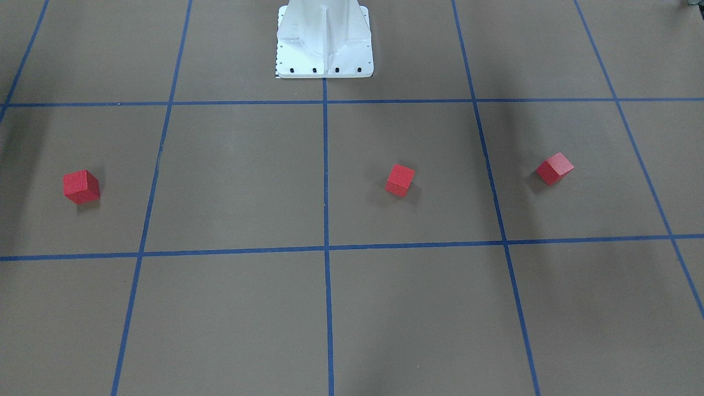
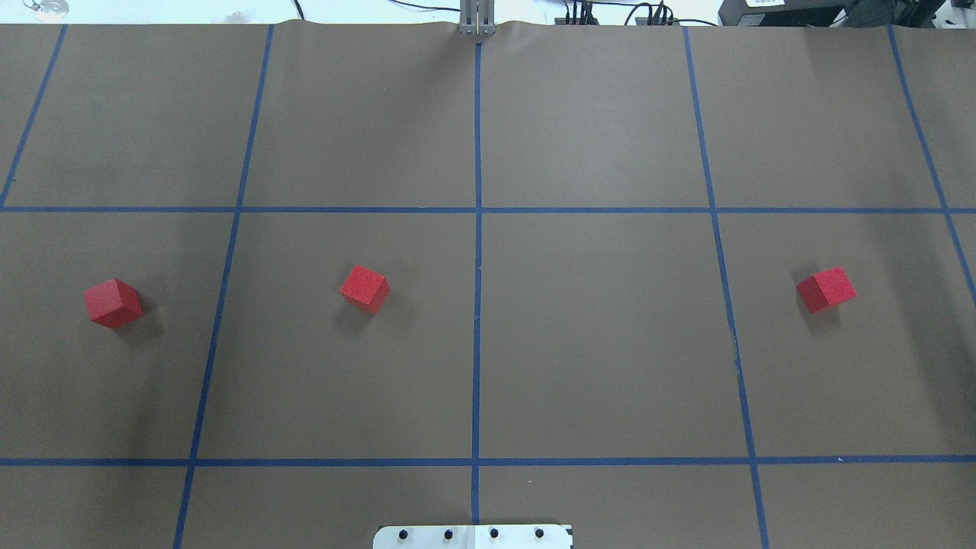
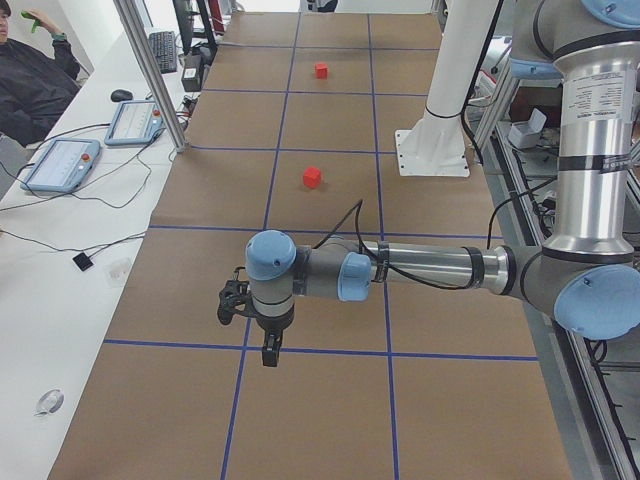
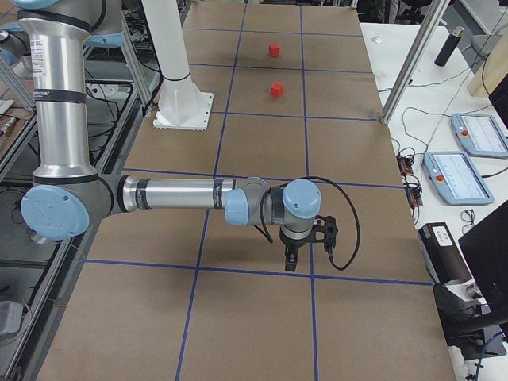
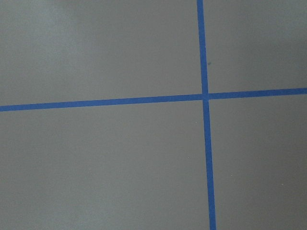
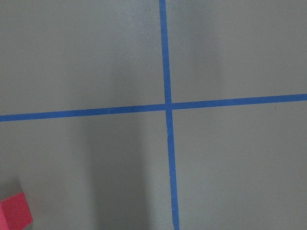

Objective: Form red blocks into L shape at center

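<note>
Three red blocks lie apart in one row on the brown grid. In the overhead view they are the left block (image 2: pixel 113 303), the middle block (image 2: pixel 364 288) and the right block (image 2: pixel 826 290). The center crossing (image 2: pixel 478 210) is bare; it also shows in the front view (image 1: pixel 326 248). My left gripper (image 3: pixel 268 355) points down above the table's left end, in the left side view only. My right gripper (image 4: pixel 290 262) points down above the right end, in the right side view only. I cannot tell whether either is open or shut. The right wrist view catches a red block's corner (image 6: pixel 14 212).
A white post stands at the table's near edge. Operator tablets (image 3: pixel 60 165) and cables lie on the white bench beyond the paper. A metal frame post (image 3: pixel 150 70) rises at the paper's far edge. The left wrist view shows only a tape crossing (image 5: pixel 205 96).
</note>
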You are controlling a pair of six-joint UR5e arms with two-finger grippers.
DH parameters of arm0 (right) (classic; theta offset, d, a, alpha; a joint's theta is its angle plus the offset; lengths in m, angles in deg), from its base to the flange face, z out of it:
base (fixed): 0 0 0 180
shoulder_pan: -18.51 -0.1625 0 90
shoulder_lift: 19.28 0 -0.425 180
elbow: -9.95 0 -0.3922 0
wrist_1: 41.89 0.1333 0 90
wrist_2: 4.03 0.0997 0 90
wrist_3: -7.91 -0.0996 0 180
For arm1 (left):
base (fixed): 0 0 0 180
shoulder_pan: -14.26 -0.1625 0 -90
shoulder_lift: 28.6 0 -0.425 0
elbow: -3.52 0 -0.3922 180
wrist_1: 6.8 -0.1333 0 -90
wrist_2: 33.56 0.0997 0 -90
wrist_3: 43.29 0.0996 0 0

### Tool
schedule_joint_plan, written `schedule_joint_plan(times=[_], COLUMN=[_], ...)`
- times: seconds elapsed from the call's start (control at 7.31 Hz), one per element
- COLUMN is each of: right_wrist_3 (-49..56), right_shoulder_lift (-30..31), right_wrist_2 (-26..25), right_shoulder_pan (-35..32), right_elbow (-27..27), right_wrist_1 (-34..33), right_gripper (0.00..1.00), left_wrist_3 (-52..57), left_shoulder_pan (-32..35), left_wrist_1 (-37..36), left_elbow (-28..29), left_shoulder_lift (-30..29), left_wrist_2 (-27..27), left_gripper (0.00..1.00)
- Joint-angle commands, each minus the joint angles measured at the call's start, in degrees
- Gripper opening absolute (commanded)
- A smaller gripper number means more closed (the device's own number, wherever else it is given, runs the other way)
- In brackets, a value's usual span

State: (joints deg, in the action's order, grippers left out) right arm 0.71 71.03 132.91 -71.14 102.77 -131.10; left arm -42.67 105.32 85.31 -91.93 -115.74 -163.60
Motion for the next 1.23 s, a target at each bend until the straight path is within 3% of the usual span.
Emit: schedule_joint_plan(times=[0.0,0.68,1.09], right_wrist_3=[-0.09,-0.71,-0.8], right_shoulder_lift=[0.04,-0.75,-0.84], right_wrist_2=[-0.01,0.43,0.61], right_shoulder_pan=[-0.01,0.08,0.08], right_elbow=[-0.01,0.08,0.08], right_wrist_1=[0.09,0.27,0.27], right_gripper=[0.99,0.99,0.99], left_wrist_3=[-0.09,-0.88,-1.05], left_shoulder_pan=[-0.09,0.88,0.44], left_wrist_1=[-0.08,-0.52,-1.14], left_elbow=[0.17,-0.27,-0.53], left_shoulder_lift=[-0.05,-1.53,-9.52], left_wrist_2=[0.23,0.32,0.15], left_gripper=[1.0,1.0,1.0])
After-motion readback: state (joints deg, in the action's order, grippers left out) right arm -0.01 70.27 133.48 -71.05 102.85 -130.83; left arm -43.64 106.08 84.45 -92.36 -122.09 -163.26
